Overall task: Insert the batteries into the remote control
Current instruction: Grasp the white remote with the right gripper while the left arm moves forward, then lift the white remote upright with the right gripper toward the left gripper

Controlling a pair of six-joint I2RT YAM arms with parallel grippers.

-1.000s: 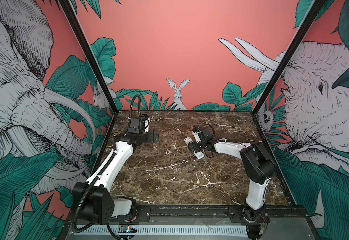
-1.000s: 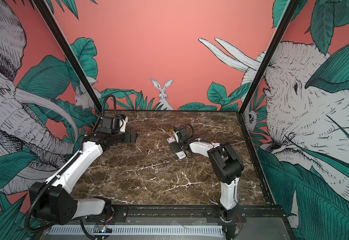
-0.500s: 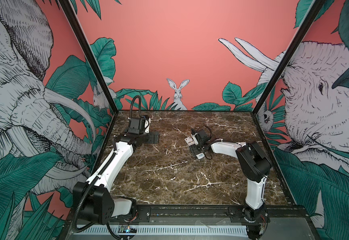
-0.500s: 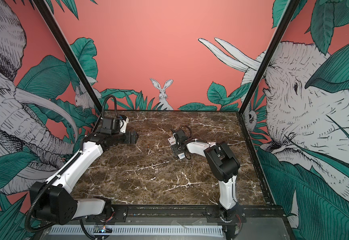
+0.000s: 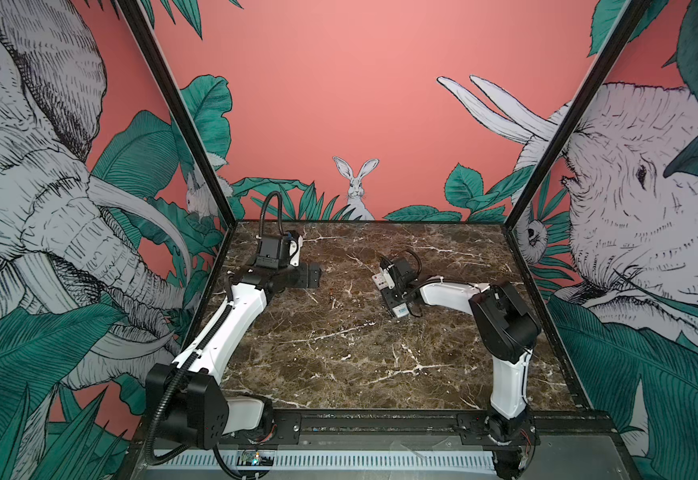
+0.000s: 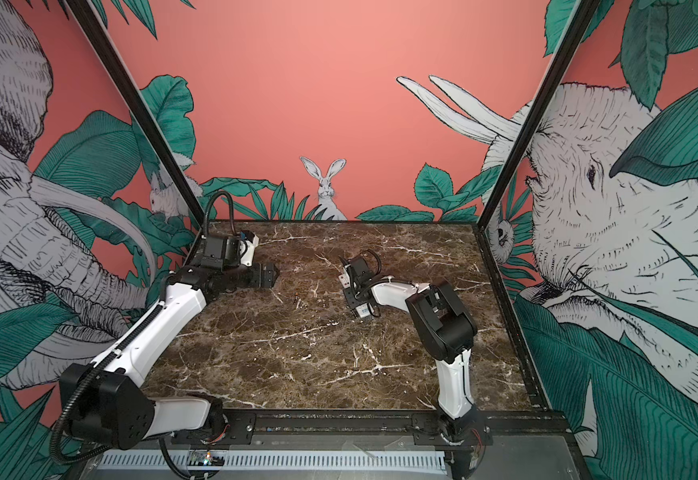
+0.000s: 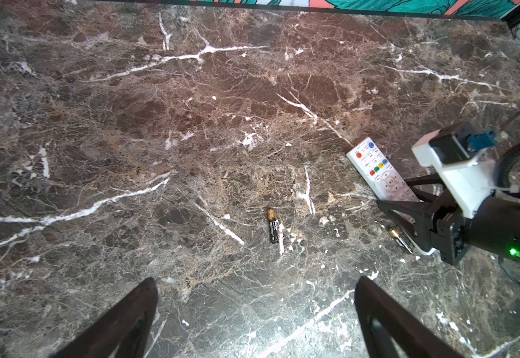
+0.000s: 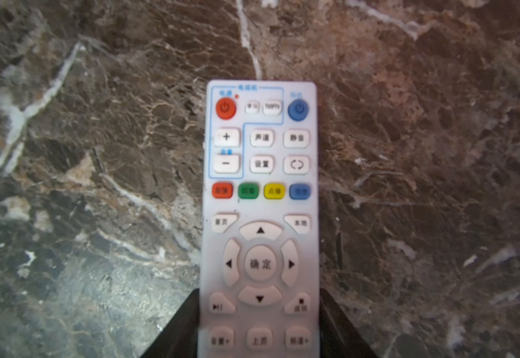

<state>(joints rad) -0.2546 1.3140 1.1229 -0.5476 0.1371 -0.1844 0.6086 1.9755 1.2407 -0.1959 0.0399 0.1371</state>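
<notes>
On the marble counter [image 5: 339,353] the remote control [image 8: 260,201] lies buttons-up, so we judge it needs flipping to reach the battery bay. Our right gripper [image 8: 258,294] clamps its long edges for that; our left gripper [image 7: 255,279] hovers spread wide. Loose ahead of it lies one battery [image 7: 272,226], the second battery [image 7: 400,241] just beside the remote.
</notes>
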